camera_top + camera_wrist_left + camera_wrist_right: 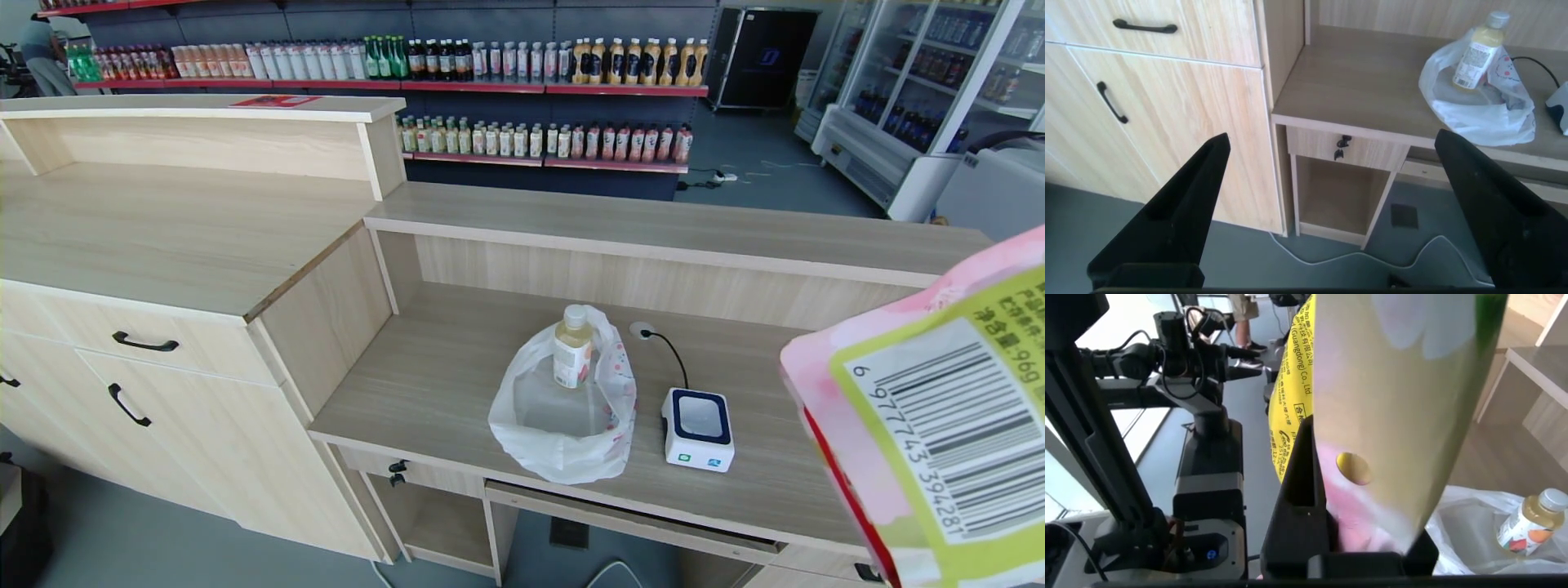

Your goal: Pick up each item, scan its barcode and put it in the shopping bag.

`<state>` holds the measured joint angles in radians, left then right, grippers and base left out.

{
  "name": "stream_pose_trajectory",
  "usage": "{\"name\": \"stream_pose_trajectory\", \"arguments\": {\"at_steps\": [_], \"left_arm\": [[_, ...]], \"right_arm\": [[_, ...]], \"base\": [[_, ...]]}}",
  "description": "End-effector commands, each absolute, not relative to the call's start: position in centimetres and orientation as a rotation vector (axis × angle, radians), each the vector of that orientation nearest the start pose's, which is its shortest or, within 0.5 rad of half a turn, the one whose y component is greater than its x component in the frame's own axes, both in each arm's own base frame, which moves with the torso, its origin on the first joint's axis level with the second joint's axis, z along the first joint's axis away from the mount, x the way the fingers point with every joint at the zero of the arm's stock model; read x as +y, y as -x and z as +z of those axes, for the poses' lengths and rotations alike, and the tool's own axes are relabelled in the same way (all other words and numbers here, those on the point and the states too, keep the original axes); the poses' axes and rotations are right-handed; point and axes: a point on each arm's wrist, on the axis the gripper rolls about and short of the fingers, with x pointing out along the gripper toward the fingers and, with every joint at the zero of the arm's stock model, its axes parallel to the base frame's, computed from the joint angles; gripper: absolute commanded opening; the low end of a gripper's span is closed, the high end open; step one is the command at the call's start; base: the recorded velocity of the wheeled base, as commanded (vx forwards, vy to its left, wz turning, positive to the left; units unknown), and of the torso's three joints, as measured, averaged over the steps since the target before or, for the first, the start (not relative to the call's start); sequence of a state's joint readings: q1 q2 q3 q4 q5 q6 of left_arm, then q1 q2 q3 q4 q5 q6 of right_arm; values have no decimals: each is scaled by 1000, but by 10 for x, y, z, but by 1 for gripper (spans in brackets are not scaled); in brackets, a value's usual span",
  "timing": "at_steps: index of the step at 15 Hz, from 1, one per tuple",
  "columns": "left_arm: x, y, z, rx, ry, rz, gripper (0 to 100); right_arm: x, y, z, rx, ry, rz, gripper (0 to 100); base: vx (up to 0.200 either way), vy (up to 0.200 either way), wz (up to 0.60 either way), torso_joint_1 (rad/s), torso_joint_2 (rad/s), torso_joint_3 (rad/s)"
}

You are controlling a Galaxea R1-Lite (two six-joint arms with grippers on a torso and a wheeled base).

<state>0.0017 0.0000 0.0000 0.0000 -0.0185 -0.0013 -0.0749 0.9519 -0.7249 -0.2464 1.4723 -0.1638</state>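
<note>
Behind everything, shop shelves (490, 73) lined with bottles. Far left: pale wooden cabinet (204, 425) with a drawer, a door and black handles, taller than the desk beside it. Low before that cabinet, left gripper (1333, 139), above the grey floor, fingers (1184, 212) spread wide, nothing between them. Next along, desk (424, 376) of the same pale wood, lower, with a raised ledge behind. Near the middle of the desk, white plastic bag (563, 445), mouth open and slumped. Upright inside the bag, bottle (573, 351) of pale yellow drink, white cap, label facing forward. Just right of the bag and apart from it, scanner (698, 429): white box, dark blue frame round a glass window facing up, black cable (671, 353) running back to a port in the desk. Farther right and close to the head camera, packet (898, 392), pink with a yellow-green panel, raised in the air, barcode (971, 425) turned toward the camera. On the packet, right gripper (1364, 498), clamped, black fingers tight on it, bag and bottle beyond it in the right wrist view. At far right in the background, glass-door fridges (914, 90) with drinks
</note>
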Motion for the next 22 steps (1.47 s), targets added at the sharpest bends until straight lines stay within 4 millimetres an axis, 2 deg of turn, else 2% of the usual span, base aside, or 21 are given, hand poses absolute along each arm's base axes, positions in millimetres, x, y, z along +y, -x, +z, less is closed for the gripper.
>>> {"name": "stream_pose_trajectory", "arguments": {"at_steps": [1, 9, 11, 12, 13, 14, 17, 20, 22], "left_arm": [[0, 23, 76, 2, 2, -17, 100], [0, 23, 75, 0, 2, -17, 100], [0, 23, 76, 2, 2, -17, 100], [0, 23, 76, 2, 2, -17, 100], [0, 23, 76, 2, 2, -17, 100], [0, 23, 76, 2, 2, -17, 100], [0, 23, 76, 2, 2, -17, 100], [0, 23, 76, 2, 2, -17, 100], [0, 23, 76, 2, 2, -17, 100]], "right_arm": [[15, -95, 280, -134, 155, 1393, 0], [14, -96, 278, -130, 159, 1353, 0], [8, -116, 269, -152, 305, 1064, 0], [1, -133, 257, -130, 451, 873, 0], [-10, -148, 245, -82, 602, 700, 0], [-22, -157, 238, -45, 696, 613, 0], [-48, -184, 226, -58, 873, 521, 0], [-77, -202, 217, -60, 1033, 426, 0], [-91, -214, 203, -57, 1162, 449, 0]], "base": [[0, 0, 0, 0, 0, 0], [0, 0, 0, 0, 0, 0], [0, 0, 0, 0, 0, 0], [0, 0, 0, 0, 0, 0], [0, 0, 0, 0, 0, 0], [0, 0, 0, 0, 0, 0], [0, 0, 0, 0, 0, 0], [0, 0, 0, 0, 0, 0], [0, 0, 300, 1, 1, 1]]}}
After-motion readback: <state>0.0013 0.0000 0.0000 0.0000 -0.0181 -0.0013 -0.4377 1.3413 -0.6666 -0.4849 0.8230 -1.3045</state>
